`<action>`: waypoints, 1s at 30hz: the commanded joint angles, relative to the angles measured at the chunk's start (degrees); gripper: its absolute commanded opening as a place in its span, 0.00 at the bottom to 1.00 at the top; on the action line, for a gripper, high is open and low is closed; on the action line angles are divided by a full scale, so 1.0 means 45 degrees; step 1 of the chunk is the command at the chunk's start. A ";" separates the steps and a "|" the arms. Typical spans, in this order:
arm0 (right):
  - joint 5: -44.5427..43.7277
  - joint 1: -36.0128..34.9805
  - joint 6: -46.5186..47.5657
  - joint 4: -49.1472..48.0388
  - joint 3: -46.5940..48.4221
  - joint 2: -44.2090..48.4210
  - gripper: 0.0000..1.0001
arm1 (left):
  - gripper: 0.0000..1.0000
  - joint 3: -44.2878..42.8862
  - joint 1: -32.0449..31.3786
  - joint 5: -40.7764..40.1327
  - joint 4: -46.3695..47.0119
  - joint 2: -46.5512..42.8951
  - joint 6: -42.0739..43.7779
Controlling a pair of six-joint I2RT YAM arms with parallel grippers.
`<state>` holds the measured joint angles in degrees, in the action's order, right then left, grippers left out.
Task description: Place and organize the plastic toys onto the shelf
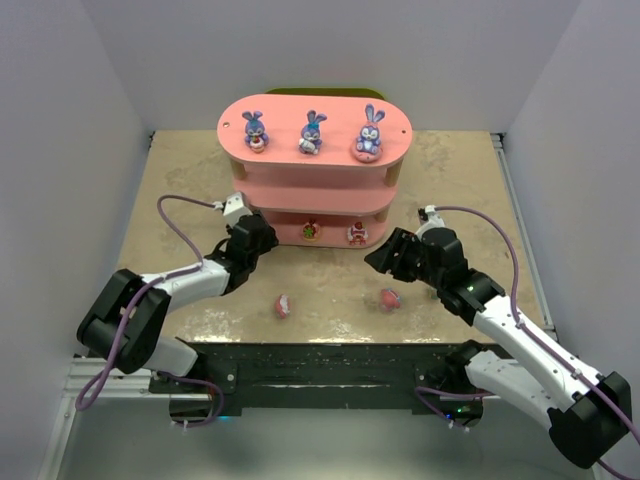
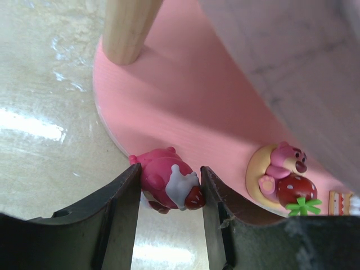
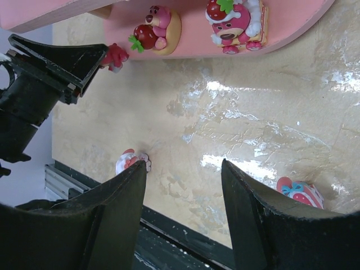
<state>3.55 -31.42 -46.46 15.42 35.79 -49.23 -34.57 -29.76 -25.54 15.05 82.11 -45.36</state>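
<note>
The pink shelf (image 1: 315, 150) stands at the back middle, with three purple-blue bunnies (image 1: 311, 133) on its top board. Two pink bear figures (image 3: 154, 28) (image 3: 236, 22) sit on the bottom board. My left gripper (image 2: 170, 169) is shut on a small pink figure (image 2: 166, 180), held right at the left edge of the bottom board (image 2: 169, 95). In the top view this left gripper (image 1: 262, 238) is at the shelf's lower left. My right gripper (image 3: 184, 166) hangs open over the table with nothing between its fingers. Two more toys (image 1: 284, 305) (image 1: 389, 298) lie on the table in front.
A wooden post (image 2: 126, 28) carries the shelf's boards just left of the held figure. The pink-white toy (image 3: 132, 161) lies by my right gripper's left finger and a red-white one (image 3: 301, 192) to its right. The table's black front rail (image 1: 320, 365) runs below.
</note>
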 commanded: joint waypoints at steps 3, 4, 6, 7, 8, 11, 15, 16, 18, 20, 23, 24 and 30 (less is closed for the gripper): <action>-0.0281 0.0048 0.0089 -0.0575 -0.0024 0.0003 0.59 | 0.07 0.0396 0.0168 -0.1005 0.2182 -0.0277 0.0628; -0.0281 0.0048 0.0089 -0.0556 -0.0024 -0.0036 0.59 | 0.07 0.0396 0.0168 -0.0985 0.2241 -0.0161 0.0628; -0.0281 0.0048 0.0051 -0.0575 -0.0043 -0.0036 0.59 | 0.08 0.0377 0.0167 -0.1004 0.2474 -0.0062 0.0628; -0.0262 0.0048 0.0050 -0.0614 -0.0063 -0.0055 0.59 | 0.08 0.0396 0.0168 -0.0985 0.2573 0.0035 0.0628; -0.0262 0.0048 0.0050 -0.0614 -0.0082 -0.0075 0.59 | 0.09 0.0358 0.0168 -0.0985 0.2651 0.0094 0.0647; -0.0262 0.0048 0.0070 -0.0653 -0.0121 -0.0114 0.59 | 0.13 0.0183 0.0168 -0.0965 0.2828 0.0367 0.0686; -0.0242 0.0048 0.0070 -0.0634 -0.0141 -0.0153 0.59 | 0.17 -0.0053 0.0168 -0.0926 0.2652 0.0719 0.0570; -0.0262 0.0048 0.0070 -0.0653 -0.0141 -0.0153 0.59 | 0.18 -0.0072 0.0168 -0.0926 0.2633 0.0796 0.0569; -0.0262 0.0029 0.0051 -0.0673 -0.0161 -0.0134 0.59 | 0.22 -0.0092 0.0168 -0.0965 0.2594 0.0875 0.0511; -0.0242 0.0029 0.0070 -0.0692 -0.0180 -0.0153 0.59 | 0.25 -0.0111 0.0168 -0.0965 0.2555 0.0972 0.0530; -0.0184 0.0029 0.0070 -0.0731 -0.0219 -0.0192 0.59 | 0.32 -0.0111 0.0167 -0.0965 0.2613 0.1109 0.0472; -0.0184 0.0048 0.0031 -0.0751 -0.0219 -0.0231 0.59 | 0.35 -0.0111 0.0168 -0.0965 0.2632 0.1168 0.0491; -0.0164 0.0029 0.0050 -0.0770 -0.0297 -0.0231 0.59 | 0.47 -0.0170 0.0168 -0.0907 0.2847 0.1344 0.0510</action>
<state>3.57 -31.42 -46.48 14.37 35.07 -50.30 -33.06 -29.36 -29.17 26.61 86.15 -43.92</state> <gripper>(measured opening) 0.589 0.480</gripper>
